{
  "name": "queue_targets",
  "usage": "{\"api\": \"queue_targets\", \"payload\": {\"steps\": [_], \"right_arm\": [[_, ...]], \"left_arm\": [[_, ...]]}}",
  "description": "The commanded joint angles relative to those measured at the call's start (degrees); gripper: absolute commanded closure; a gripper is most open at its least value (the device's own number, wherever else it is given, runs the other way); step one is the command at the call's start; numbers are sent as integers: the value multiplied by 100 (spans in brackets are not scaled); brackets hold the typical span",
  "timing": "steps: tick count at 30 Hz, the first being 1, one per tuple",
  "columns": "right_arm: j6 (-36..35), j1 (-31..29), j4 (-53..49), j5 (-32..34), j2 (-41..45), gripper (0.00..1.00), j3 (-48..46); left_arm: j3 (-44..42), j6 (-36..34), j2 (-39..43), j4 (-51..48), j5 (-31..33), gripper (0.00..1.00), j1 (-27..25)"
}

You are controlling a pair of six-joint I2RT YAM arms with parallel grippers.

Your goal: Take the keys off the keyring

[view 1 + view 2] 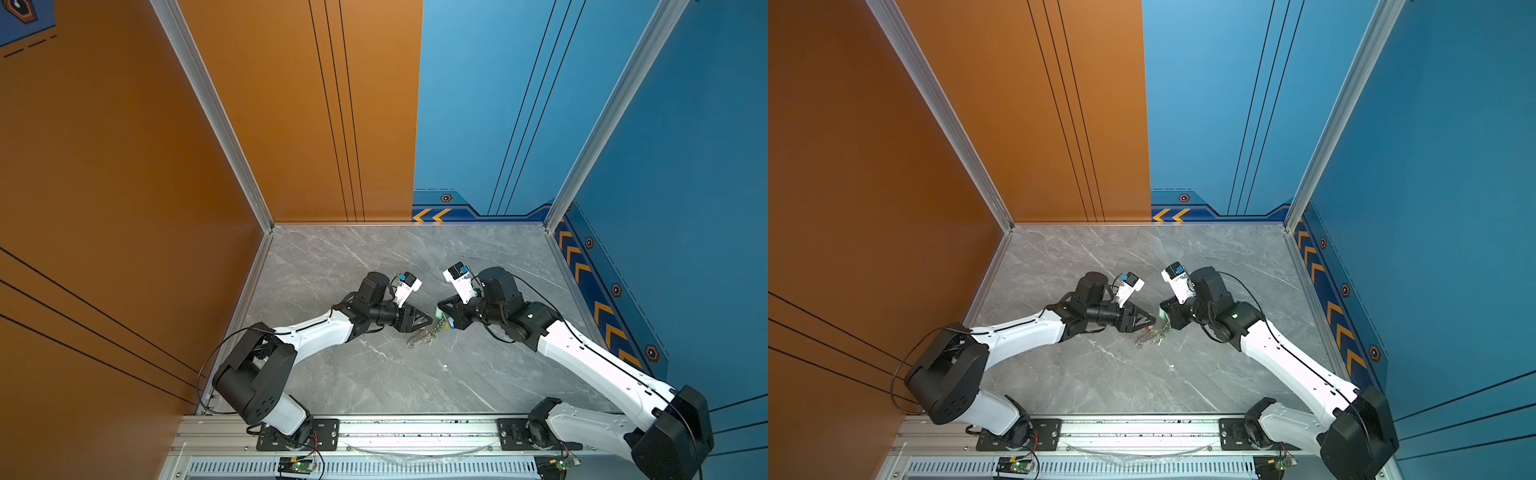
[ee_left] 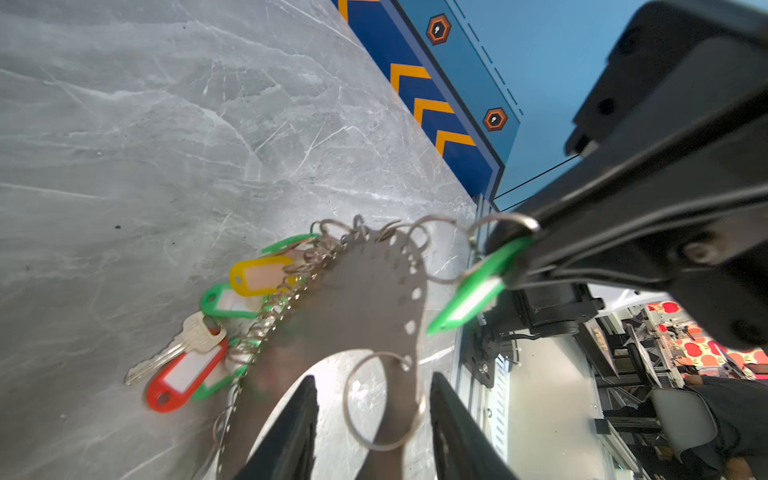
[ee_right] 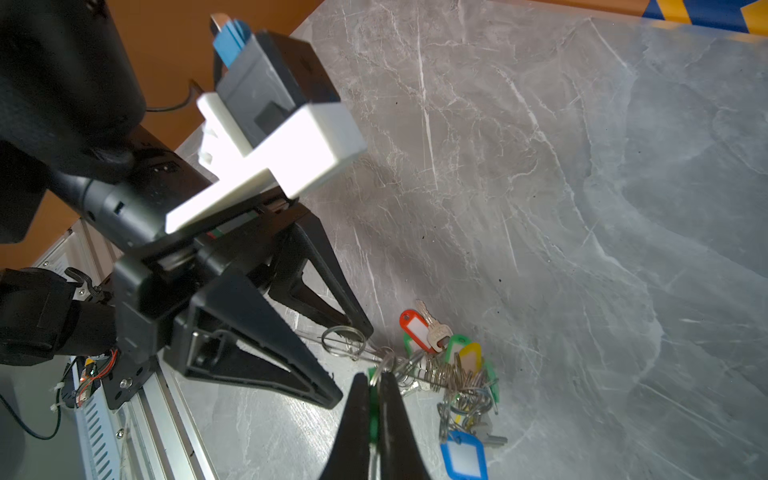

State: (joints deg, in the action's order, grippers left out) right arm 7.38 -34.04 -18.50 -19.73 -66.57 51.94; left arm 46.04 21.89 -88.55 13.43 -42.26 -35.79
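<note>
The keyring is a flat grey plate fringed with small rings, tilted up off the marble table. The keys hang from it: a red tag beside a silver key, a yellow tag and a blue tag. My right gripper is shut on a green tag linked to the plate's edge. My left gripper is open; a strip of the plate and a large split ring sit between its fingers with gaps on both sides. In both top views the grippers meet mid-table over the bunch.
The grey marble table is walled by an orange panel on the left and a blue panel on the right. An aluminium rail carrying both arm bases runs along the front edge.
</note>
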Motion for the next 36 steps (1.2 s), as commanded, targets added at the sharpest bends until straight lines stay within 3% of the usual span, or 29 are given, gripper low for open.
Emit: {"api": "queue_targets", "payload": {"steps": [1, 4, 7, 11, 15, 21, 28, 31, 36], "right_arm": [[10, 31, 175, -154, -73, 100, 276], [35, 21, 243, -196, -159, 100, 329], [34, 35, 281, -231, -213, 100, 346], [75, 26, 302, -325, -217, 100, 316], [137, 38, 289, -341, -122, 100, 125], [415, 79, 551, -408, 7, 100, -346], [915, 3, 1098, -515, -161, 100, -1046], [1151, -99, 1331, -545, -232, 100, -1391], [1437, -258, 1466, -543, -174, 100, -1793]], "left_arm": [[-56, -322, -79, -148, 268, 57, 24], [-34, -433, -70, -300, 528, 63, 21], [-2, -583, 21, -522, 922, 75, 19], [44, -882, 361, -1043, 1812, 92, 15], [-9, -1206, 847, -1517, 2882, 100, 19], [-145, -1516, 1431, -1983, 4336, 100, -60], [-541, -1863, 1823, -2108, 6218, 98, -623], [-761, -1885, 1846, -2037, 6654, 95, -1004], [-1063, -1745, 1731, -1802, 6685, 88, -1519]]}}
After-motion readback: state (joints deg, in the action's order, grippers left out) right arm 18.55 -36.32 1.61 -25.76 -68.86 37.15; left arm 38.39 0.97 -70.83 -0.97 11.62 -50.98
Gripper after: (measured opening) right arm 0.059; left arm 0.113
